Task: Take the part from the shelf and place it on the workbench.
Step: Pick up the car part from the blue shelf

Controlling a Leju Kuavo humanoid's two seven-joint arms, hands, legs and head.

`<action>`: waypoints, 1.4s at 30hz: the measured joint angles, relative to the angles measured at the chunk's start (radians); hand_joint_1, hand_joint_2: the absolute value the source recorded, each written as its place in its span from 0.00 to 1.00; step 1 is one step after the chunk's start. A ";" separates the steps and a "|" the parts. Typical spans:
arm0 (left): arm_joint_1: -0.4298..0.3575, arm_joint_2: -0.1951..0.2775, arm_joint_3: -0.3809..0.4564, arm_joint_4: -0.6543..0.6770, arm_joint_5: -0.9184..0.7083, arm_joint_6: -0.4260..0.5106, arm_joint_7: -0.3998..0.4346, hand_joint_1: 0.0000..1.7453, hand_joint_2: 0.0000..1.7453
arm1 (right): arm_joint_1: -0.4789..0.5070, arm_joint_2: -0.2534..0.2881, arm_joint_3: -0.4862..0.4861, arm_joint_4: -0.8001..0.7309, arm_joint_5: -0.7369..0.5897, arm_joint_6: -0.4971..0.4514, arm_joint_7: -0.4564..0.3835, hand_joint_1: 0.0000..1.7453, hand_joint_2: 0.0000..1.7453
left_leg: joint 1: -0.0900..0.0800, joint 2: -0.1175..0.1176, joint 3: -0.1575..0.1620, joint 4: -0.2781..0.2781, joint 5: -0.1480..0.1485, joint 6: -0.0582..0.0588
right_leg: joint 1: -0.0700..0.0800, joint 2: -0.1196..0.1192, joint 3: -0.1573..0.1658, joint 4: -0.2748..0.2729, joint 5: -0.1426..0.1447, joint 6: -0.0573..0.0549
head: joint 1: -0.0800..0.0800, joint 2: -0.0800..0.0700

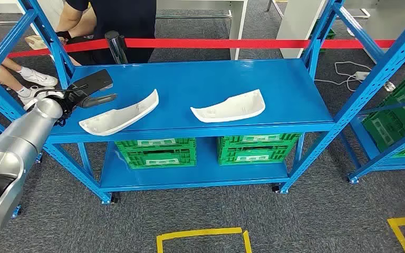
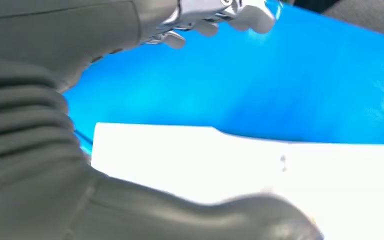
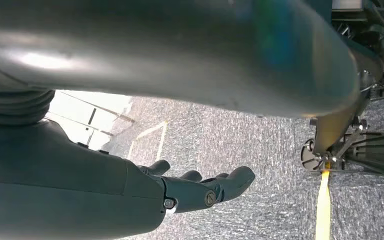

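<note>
Two white curved plastic parts lie on the top of the blue shelf: the left part near the front left, the right part toward the middle. My left hand hovers just behind the left part's near end, fingers and thumb spread, holding nothing. In the left wrist view the white part lies between the thick grey thumb and the pale fingers, over the blue surface. My right hand hangs beside my body over grey carpet, fingers loosely extended, empty.
Green crates stand on the lower shelf board. A red barrier tape runs behind the shelf, with people sitting past it. More blue racking with green crates is at the right. Yellow floor marks lie in front.
</note>
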 joint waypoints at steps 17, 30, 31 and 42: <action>0.088 -0.020 0.019 -0.198 0.126 -0.256 -0.106 0.00 1.00 | 0.002 0.000 -0.029 0.000 -0.037 0.000 0.000 0.00 0.00 | -0.002 0.001 0.008 0.003 -0.001 0.001 | -0.005 -0.001 0.006 0.001 -0.002 0.042 | 0.000 0.000; 0.136 -0.029 -0.004 -0.267 0.114 -0.244 -0.062 0.00 1.00 | 0.002 0.000 -0.029 0.000 -0.031 0.000 0.000 0.00 0.00 | -0.002 0.001 0.008 0.003 -0.001 0.001 | -0.005 -0.001 0.007 0.001 -0.002 0.042 | 0.000 0.000; 0.148 -0.027 -0.006 -0.277 0.111 -0.236 -0.054 0.00 1.00 | 0.002 0.000 -0.029 0.000 -0.029 0.000 0.000 0.00 0.00 | -0.002 0.001 0.008 0.003 -0.001 0.001 | -0.005 -0.001 0.007 0.001 -0.002 0.042 | 0.000 0.000; 0.176 0.006 -0.085 -0.297 0.003 -0.116 0.028 0.00 1.00 | 0.006 0.000 -0.029 0.000 -0.015 0.000 0.000 0.00 0.00 | -0.002 0.001 0.009 0.003 -0.001 0.001 | -0.005 -0.001 0.007 0.001 -0.003 0.041 | 0.000 0.000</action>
